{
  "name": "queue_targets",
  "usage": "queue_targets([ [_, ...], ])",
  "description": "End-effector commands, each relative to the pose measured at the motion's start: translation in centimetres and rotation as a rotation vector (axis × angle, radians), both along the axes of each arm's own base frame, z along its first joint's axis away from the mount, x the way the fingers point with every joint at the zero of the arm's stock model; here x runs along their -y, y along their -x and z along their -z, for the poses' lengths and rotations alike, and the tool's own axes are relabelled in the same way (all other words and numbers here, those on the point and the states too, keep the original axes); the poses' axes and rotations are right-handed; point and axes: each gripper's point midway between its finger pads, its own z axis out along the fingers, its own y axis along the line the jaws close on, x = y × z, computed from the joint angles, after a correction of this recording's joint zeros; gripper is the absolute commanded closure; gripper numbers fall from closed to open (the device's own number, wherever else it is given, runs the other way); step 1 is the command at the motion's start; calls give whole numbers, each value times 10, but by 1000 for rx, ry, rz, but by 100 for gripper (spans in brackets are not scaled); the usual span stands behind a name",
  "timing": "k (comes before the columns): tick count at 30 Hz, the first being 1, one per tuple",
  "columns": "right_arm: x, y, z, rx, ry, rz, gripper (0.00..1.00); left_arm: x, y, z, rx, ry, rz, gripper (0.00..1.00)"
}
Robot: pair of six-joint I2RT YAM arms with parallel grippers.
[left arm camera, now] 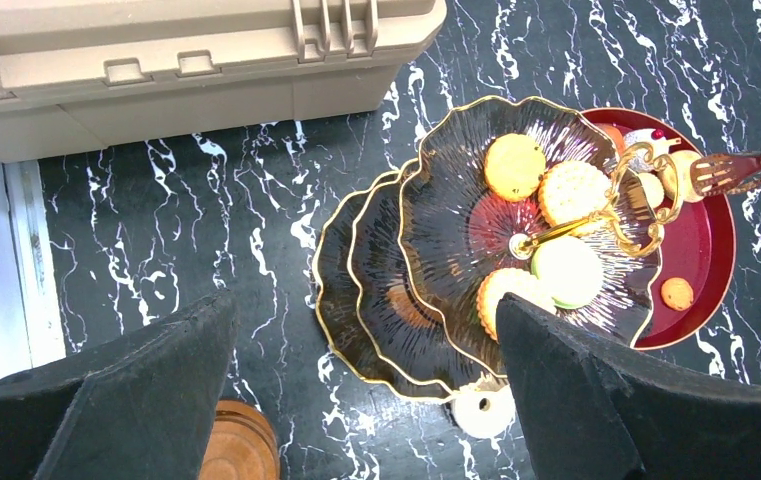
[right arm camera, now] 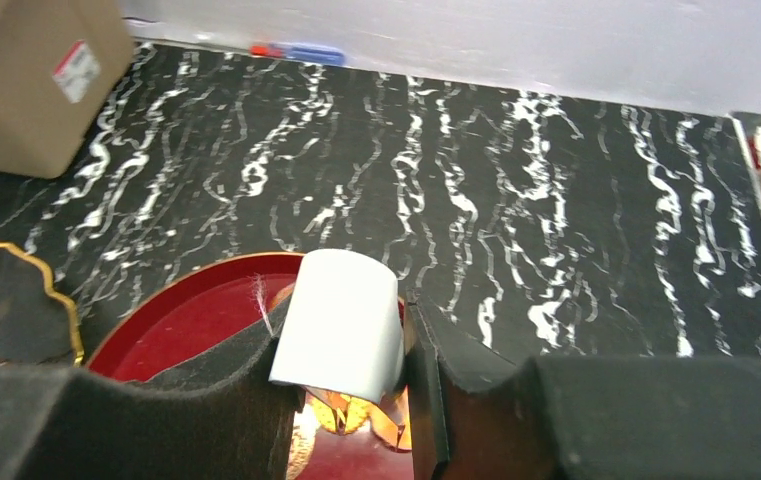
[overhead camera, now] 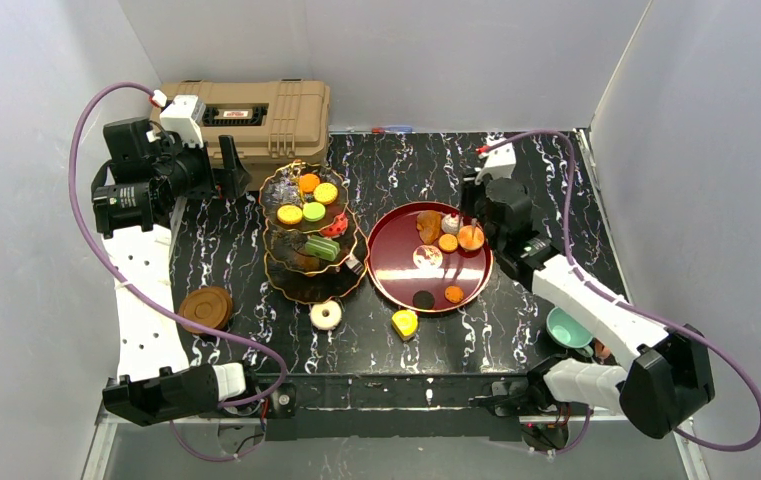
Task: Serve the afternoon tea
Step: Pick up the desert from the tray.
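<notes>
Black marble-patterned tabletop [overhead camera: 546, 170], veined in white, was enclosed by plain pale walls [overhead camera: 406, 50], and a tan case [overhead camera: 256, 115] was set at its far left corner. Near the middle stood the three-tier stand [overhead camera: 311, 235], with macarons [overhead camera: 308, 183] already laid on its top tier and further sweets on the tier below. Just beside it, to the right, the red tray [overhead camera: 376, 262] was seen with several sweets lying in it. A donut [overhead camera: 326, 315] and a yellow cake [overhead camera: 405, 323] were placed on the bare surface in front of them. The brown saucers [overhead camera: 205, 308] were stacked at the near left, and the teal cup [overhead camera: 568, 328] was set at the near right, well apart from them.

The right gripper [right arm camera: 348, 335] was positioned over the far right part of the tray, its fingers closed partway on the white handle of a fork. The fork was held above the tray. The left gripper [left arm camera: 376, 400] was spread wide with nothing in it, poised above the table beside the case and behind the stand.

Handling the sweets with the fork was judged to be the step in hand. For the next move, the fork would have to be carried clear of the tray and the sweets.
</notes>
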Motion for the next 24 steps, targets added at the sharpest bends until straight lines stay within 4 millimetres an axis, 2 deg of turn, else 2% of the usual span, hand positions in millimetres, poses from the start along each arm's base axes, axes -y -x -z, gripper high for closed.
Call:
queue_targets([
  [1, 31, -5, -18, 58, -16, 83, 82, 4, 2, -9, 18, 19, 18, 1],
  [7, 47, -13, -2, 53, -22, 129, 82, 4, 2, -9, 19, 17, 17, 1],
  [12, 55, -20, 3, 61, -26, 156, 82, 3, 2, -10, 24, 9, 17, 1],
  [24, 50, -34, 13, 54, -52, 131, 82, 4, 2, -9, 19, 15, 20, 1],
])
